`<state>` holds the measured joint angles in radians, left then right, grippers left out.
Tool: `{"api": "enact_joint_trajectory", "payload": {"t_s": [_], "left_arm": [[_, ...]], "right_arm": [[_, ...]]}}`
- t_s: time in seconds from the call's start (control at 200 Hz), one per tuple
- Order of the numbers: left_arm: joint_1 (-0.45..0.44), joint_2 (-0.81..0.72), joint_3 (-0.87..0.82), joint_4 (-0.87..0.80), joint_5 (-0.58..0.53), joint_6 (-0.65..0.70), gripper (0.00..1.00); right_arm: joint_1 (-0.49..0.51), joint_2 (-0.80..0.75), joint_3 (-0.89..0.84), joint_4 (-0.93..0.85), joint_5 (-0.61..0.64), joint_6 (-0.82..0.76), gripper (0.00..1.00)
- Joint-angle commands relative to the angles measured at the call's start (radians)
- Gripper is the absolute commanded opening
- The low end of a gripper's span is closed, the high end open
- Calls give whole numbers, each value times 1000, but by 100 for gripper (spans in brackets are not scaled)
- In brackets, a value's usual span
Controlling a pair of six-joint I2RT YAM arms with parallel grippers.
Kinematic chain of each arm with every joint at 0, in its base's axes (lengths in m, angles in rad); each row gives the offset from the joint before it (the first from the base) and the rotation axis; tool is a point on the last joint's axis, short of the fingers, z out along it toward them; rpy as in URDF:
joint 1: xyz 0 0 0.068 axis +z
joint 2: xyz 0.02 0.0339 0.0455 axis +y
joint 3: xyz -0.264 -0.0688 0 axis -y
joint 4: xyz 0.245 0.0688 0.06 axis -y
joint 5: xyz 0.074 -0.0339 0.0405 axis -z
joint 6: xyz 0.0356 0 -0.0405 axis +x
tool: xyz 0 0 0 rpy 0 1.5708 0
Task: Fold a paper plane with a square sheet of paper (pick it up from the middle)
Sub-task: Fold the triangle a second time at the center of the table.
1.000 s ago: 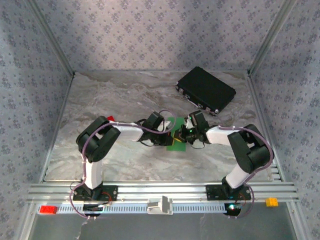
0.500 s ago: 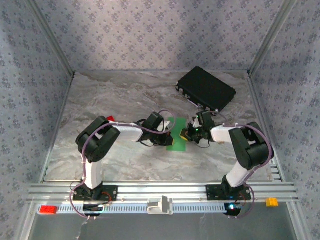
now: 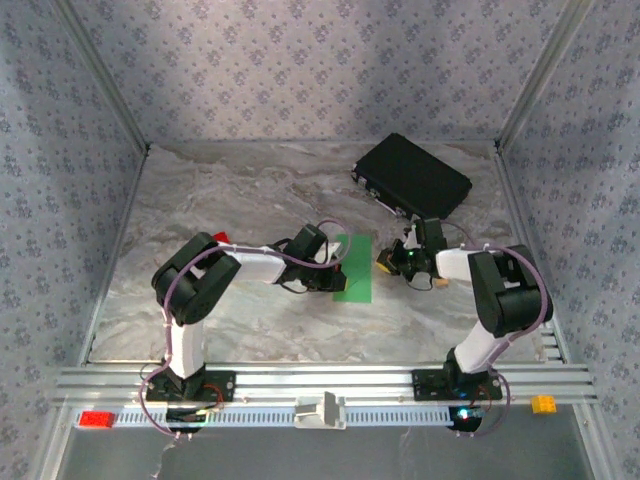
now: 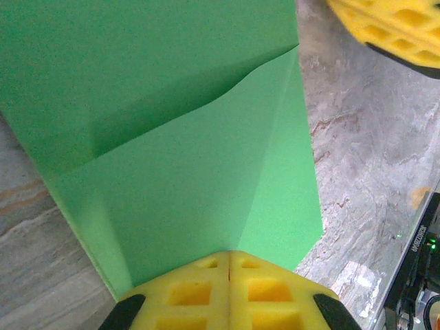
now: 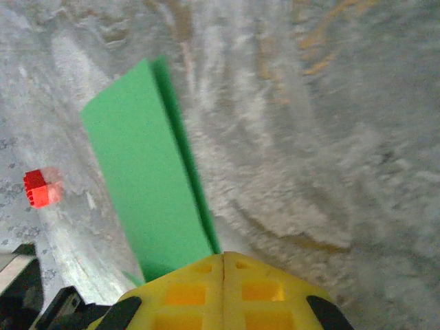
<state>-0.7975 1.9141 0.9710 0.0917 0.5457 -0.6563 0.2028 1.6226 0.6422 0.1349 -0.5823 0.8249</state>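
Note:
The square sheet of paper (image 3: pixel 356 270) is bright green and lies folded into a long narrow strip on the marble table, not in the shape of a pointed paper plane. In the left wrist view the paper (image 4: pixel 192 137) shows a slanted folded flap and a crease that runs to my fingertips. My left gripper (image 3: pixel 337 272) (image 4: pixel 228 256) is shut, its yellow tips resting on the strip's left edge. My right gripper (image 3: pixel 386 261) (image 5: pixel 224 257) is shut with nothing in it, a short way right of the paper (image 5: pixel 148 179).
A black case (image 3: pixel 412 180) lies at the back right of the table. A small red block (image 3: pixel 220 238) (image 5: pixel 38 188) sits behind the left arm. One yellow right fingertip (image 4: pixel 388 27) shows in the left wrist view. Walls enclose the table on three sides.
My right gripper has slid to the right, off the paper, uncovering the strip's right side. The left gripper has stayed in place on the paper.

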Motion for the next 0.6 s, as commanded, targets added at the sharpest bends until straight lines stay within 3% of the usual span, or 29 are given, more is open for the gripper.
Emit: {"api": "enact_joint_trajectory", "payload": {"t_s": [0.0,0.225,0.595], "left_arm": [[3,8,-29,-81,-26,-1,0],[2,8,-9,-81,-18,-4,0],[1,-59,43,-51,14,-45,2]], "right_arm": [[54,-43,27,-23,9,-5,2],[165,27,26,-12,47,23,1],[149,90,1,-50,84,4,0]]}}
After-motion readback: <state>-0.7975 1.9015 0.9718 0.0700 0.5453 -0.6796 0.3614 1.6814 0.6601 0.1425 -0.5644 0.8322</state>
